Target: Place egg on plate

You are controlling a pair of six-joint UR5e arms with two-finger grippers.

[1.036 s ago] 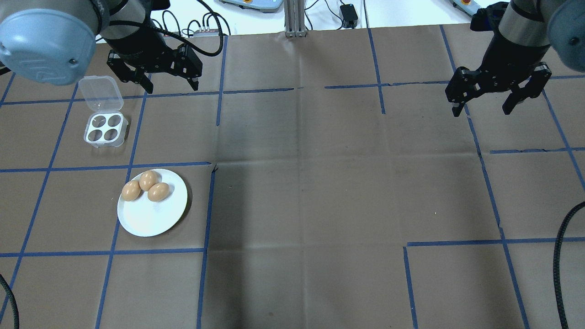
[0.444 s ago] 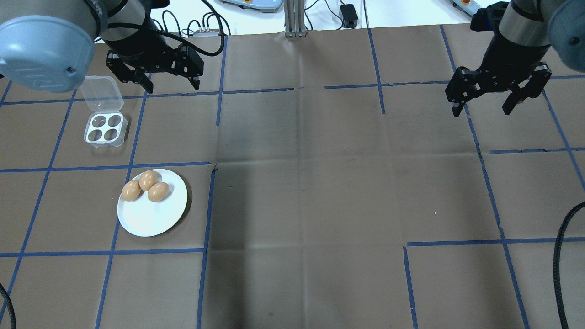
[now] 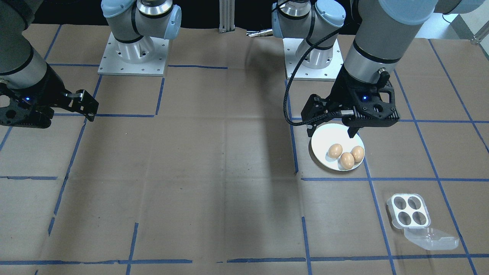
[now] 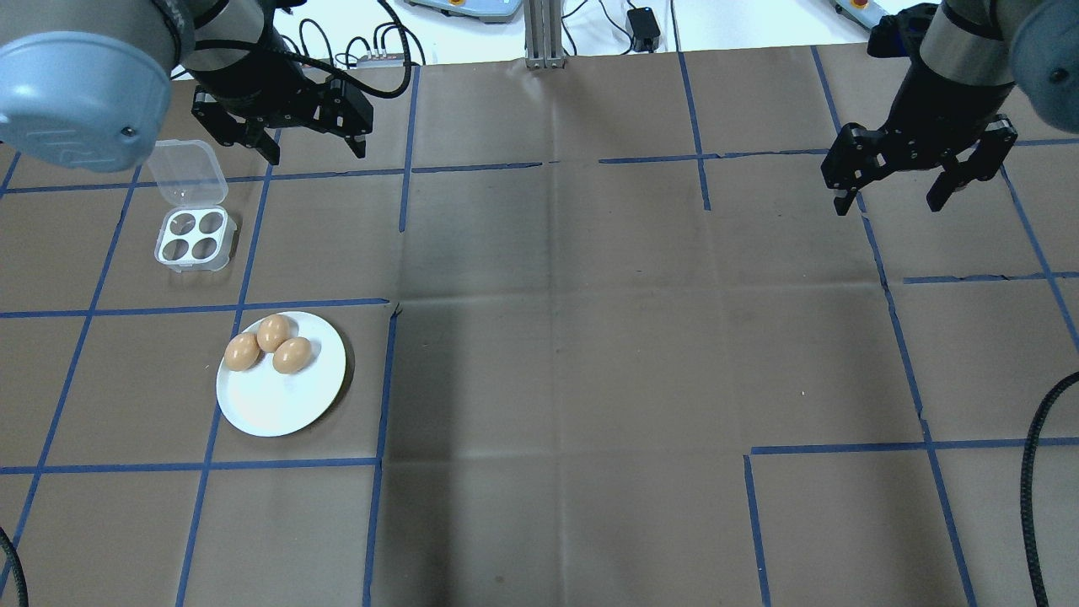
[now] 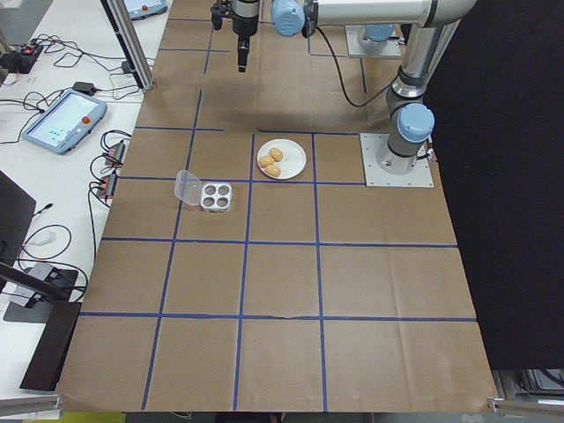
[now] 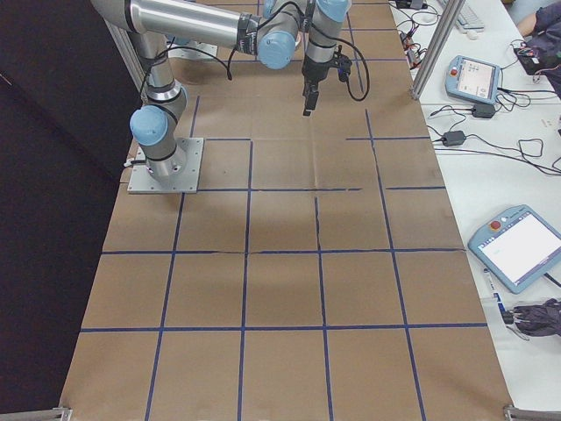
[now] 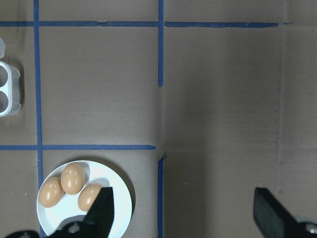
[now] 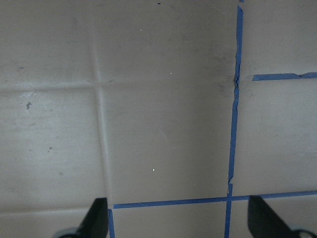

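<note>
Three brown eggs [image 4: 272, 332] lie together on the far part of the round white plate [image 4: 270, 409] at the table's left. They also show in the front view as eggs [image 3: 347, 160] on the plate [image 3: 324, 138], and in the left wrist view as eggs [image 7: 73, 178] on the plate [image 7: 119, 201]. My left gripper [image 4: 316, 153] hangs open and empty well above the table, beyond the plate. My right gripper [image 4: 889, 204] is open and empty at the far right, over bare paper [image 8: 168, 124].
A small clear egg box [image 4: 193, 237] with four empty holes and its lid [image 4: 185, 172] open stands left of the left gripper. Cables and a metal post [image 4: 539, 34] line the far edge. A black cable [image 4: 1035, 472] hangs at the right edge.
My left gripper has drifted slightly toward the table's far edge, still open. The right arm, the eggs and the plate have not moved.
</note>
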